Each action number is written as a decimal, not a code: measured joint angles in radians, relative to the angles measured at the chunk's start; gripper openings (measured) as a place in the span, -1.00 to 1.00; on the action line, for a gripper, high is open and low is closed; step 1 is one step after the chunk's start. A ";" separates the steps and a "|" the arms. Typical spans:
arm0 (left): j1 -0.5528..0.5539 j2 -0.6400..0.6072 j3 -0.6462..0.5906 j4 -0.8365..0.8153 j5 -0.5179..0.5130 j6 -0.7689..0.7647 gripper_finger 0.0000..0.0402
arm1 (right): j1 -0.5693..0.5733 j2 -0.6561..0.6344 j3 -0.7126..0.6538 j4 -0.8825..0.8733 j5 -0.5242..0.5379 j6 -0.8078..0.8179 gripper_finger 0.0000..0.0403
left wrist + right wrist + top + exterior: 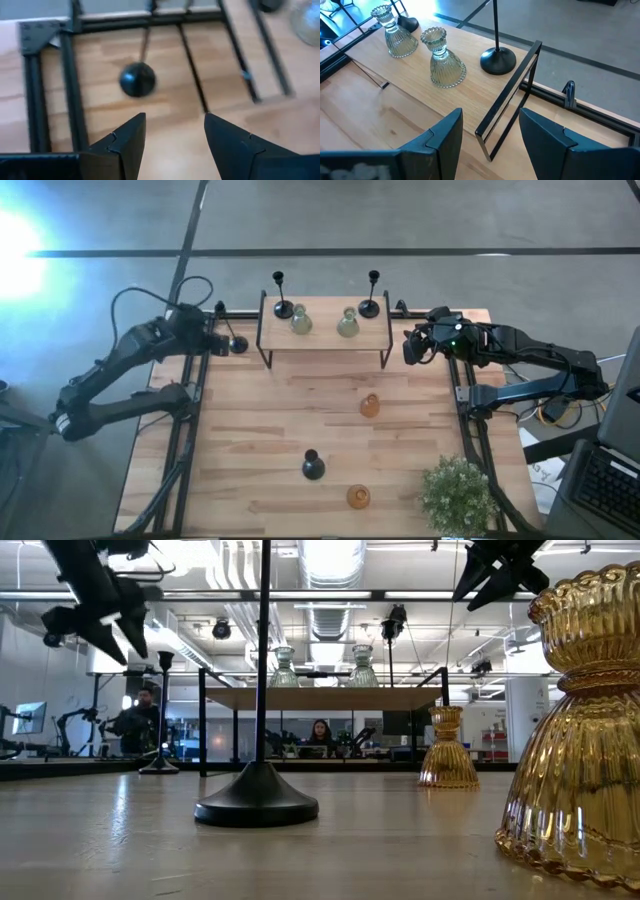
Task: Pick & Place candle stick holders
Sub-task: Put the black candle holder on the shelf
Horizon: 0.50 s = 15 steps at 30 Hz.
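Two black candle stick holders point(283, 308) point(369, 307) and two pale-green glass ones point(300, 322) point(347, 325) stand on a small raised shelf point(325, 345) at the far middle. On the table stand two amber glass holders point(370, 406) point(358, 497) and a black one point(313, 467). Another black holder point(137, 80) stands on its round base at the far left. My left gripper point(172, 135) hangs open above and just left of it point(222, 340). My right gripper point(490, 135) is open in the air at the shelf's right end point(410, 345).
A green potted plant point(458, 490) stands at the near right corner. Black frame rails point(190, 410) point(465, 410) run along the table's left and right sides. The shelf's thin black legs point(507, 107) stand close under my right gripper. Bare wood lies between the shelf and the amber holders.
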 joint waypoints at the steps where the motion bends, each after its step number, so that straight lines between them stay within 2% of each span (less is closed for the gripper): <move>1: 0.000 -0.005 -0.024 0.037 -0.029 -0.007 0.03 | 0.000 0.000 0.000 0.000 0.000 0.001 -0.06; 5: 0.000 -0.015 -0.113 0.229 -0.100 -0.009 0.03 | 0.000 0.000 0.000 0.000 0.001 0.004 -0.06; 9: 0.000 0.009 -0.196 0.323 -0.170 -0.007 0.03 | 0.000 0.000 0.000 0.000 0.022 0.005 -0.06; 15: -0.001 0.049 -0.290 0.451 -0.174 -0.007 0.03 | 0.000 0.000 0.000 0.000 0.027 0.005 -0.06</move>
